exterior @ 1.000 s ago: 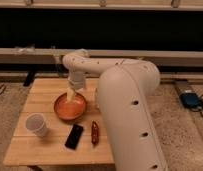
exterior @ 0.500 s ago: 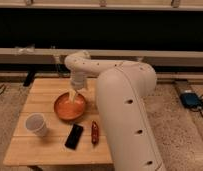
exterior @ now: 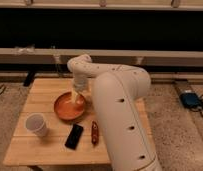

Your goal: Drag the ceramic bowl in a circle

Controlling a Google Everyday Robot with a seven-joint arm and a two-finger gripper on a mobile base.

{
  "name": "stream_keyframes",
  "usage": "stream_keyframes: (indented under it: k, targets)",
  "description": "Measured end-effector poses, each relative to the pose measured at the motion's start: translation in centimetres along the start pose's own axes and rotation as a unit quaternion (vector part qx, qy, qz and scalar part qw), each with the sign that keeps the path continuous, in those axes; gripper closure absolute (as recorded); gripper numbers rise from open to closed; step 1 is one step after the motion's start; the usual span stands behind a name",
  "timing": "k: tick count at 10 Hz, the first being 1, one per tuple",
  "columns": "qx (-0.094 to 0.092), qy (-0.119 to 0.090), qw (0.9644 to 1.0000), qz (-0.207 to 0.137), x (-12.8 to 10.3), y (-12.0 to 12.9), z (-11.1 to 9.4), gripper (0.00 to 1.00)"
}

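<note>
My gripper point(exterior: 73, 98) is down inside the bowl point(exterior: 64, 112), at the far side of it, and I can't tell whether it has hold of the rim or is only pressing in. If the hold is weak, I judge the bowl could slip free partway round. A wide sweep could also push it into the phone point(exterior: 74, 136) just beyond its near edge, or the cup point(exterior: 36, 124) off to one side of the gripper.

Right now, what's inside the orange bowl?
Only the robot's tool, reaching into the ceramic bowl near its back edge. The rest looks bare orange; the patch under the tool is hidden.
</note>
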Motion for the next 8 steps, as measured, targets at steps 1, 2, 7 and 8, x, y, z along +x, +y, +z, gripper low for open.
stream_keyframes:
  k: [1,2,7,8]
  targets:
    - [0.0,0.002,1.0,-0.002,-0.22,0.18,0.27,0.27]
    - [0.0,0.004,1.0,-0.002,-0.25,0.24,0.47,0.34]
    - [-0.01,0.008,0.9999,-0.004,0.01,0.31,0.54,0.81]
    - [-0.009,0.008,0.9999,-0.007,-0.22,0.42,0.23,0.82]
